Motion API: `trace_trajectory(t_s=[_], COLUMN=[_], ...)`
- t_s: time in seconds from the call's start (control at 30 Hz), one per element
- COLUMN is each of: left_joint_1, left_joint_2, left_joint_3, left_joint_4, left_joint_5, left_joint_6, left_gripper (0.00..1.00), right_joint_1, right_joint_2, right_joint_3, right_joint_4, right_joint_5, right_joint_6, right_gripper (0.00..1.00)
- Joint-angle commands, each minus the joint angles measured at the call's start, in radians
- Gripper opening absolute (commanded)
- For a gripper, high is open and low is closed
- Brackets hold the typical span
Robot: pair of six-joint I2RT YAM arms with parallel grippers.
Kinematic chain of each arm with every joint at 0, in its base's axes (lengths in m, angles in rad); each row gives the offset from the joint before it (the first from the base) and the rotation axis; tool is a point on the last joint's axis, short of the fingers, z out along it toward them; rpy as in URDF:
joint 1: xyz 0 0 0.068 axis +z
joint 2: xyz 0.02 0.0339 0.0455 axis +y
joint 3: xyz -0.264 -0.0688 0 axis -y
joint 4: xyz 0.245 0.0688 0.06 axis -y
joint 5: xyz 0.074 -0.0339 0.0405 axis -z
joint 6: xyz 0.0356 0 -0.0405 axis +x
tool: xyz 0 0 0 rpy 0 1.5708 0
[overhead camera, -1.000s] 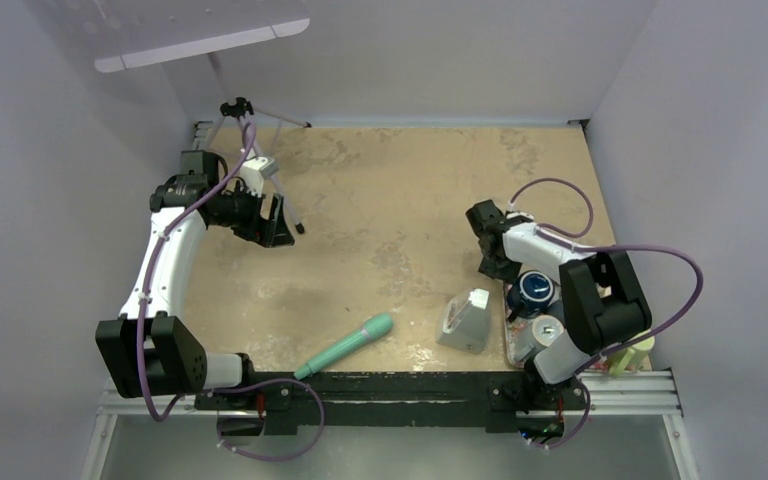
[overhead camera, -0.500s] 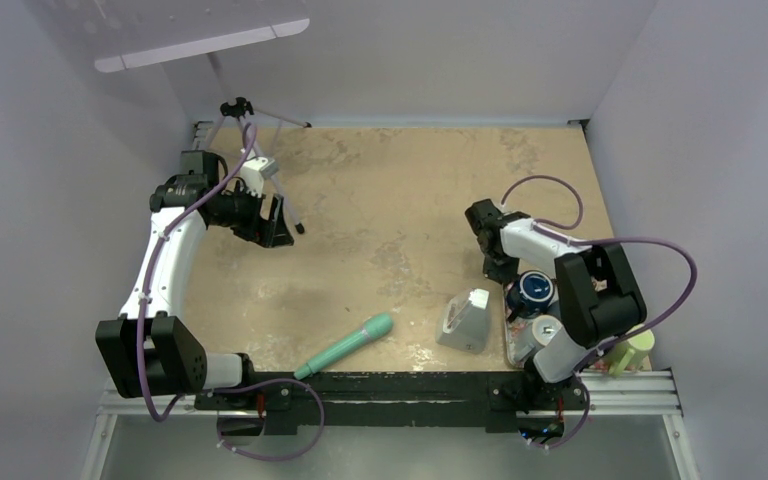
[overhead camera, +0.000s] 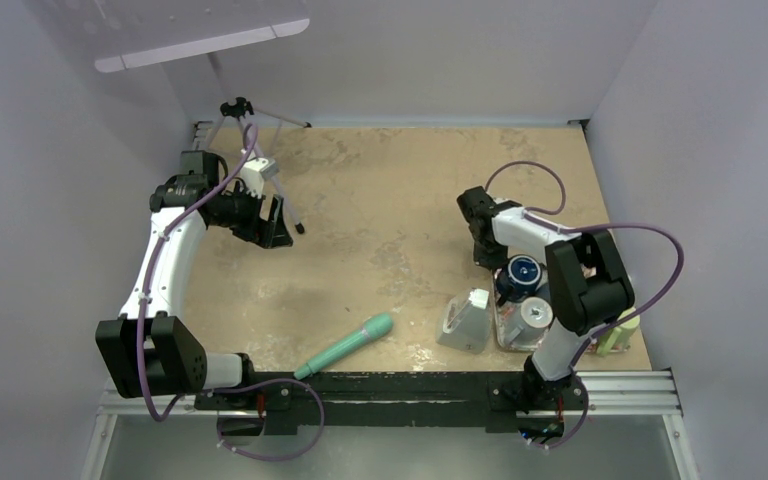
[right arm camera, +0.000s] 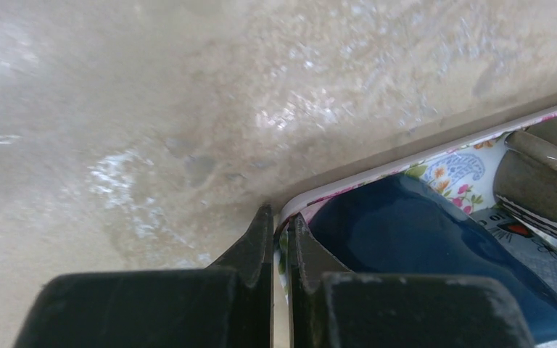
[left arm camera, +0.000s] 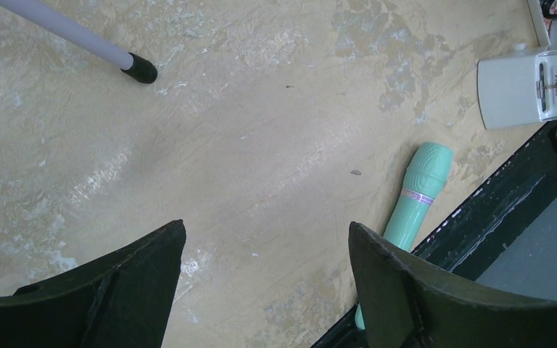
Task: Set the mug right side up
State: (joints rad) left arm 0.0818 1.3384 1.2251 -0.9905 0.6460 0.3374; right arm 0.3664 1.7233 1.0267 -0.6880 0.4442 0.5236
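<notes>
Right gripper (overhead camera: 495, 264), at centre right of the overhead view, has its black fingers (right arm camera: 257, 243) pressed together on the thin rim of a white flower-printed tray (right arm camera: 377, 181), pinching it at the corner. Inside that corner, touching the rim just beside the fingers, lies the glossy dark blue mug (overhead camera: 522, 275), which fills the lower right of the right wrist view (right arm camera: 435, 246). I cannot tell from either view which of its ends is up. A grey striped cylinder (right arm camera: 544, 188) lies beside it in the tray.

Left gripper (overhead camera: 272, 222), at upper left of the overhead view, hangs with its jaws spread wide over bare tabletop (left arm camera: 261, 130), holding nothing (left arm camera: 265, 226). A teal ribbed plastic handle (overhead camera: 345, 345) lies near the bottom edge, with a pale grey wedge-shaped scale (overhead camera: 467, 320) between it and the tray.
</notes>
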Motion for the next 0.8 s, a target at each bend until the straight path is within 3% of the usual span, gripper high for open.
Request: trace_trajectory(t_s=[0.0, 0.27, 0.63, 0.7, 0.77], left_joint_1=[-0.004, -0.004, -0.005, -0.004, -0.004], left_joint_2=[-0.018, -0.018, -0.021, -0.019, -0.019], left_joint_3=[0.038, 0.039, 0.034, 0.033, 0.033], left_joint_4=[-0.008, -0.005, -0.006, -0.007, -0.006], left_joint_5=[-0.003, -0.003, -0.005, -0.005, -0.005], left_joint_6=[0.027, 0.027, 0.032, 0.031, 0.032], left_gripper=[0.86, 0.86, 0.86, 0.86, 0.86], right_joint_1=[0.022, 0.015, -0.021, -0.014, -0.008], right_joint_2=[0.020, 0.085, 0.092, 0.062, 0.015], right_joint_3=[0.065, 0.135, 0.249, 0.271, 0.289], right_joint_4=[0.262, 0.202, 0.152, 0.136, 0.120], right_joint_5=[-0.124, -0.057, -0.030, -0.034, -0.042], right_joint_6=[-0.081, -0.016, -0.065, -0.071, -0.071], right_gripper=[0.00, 0.00, 0.00, 0.08, 0.24])
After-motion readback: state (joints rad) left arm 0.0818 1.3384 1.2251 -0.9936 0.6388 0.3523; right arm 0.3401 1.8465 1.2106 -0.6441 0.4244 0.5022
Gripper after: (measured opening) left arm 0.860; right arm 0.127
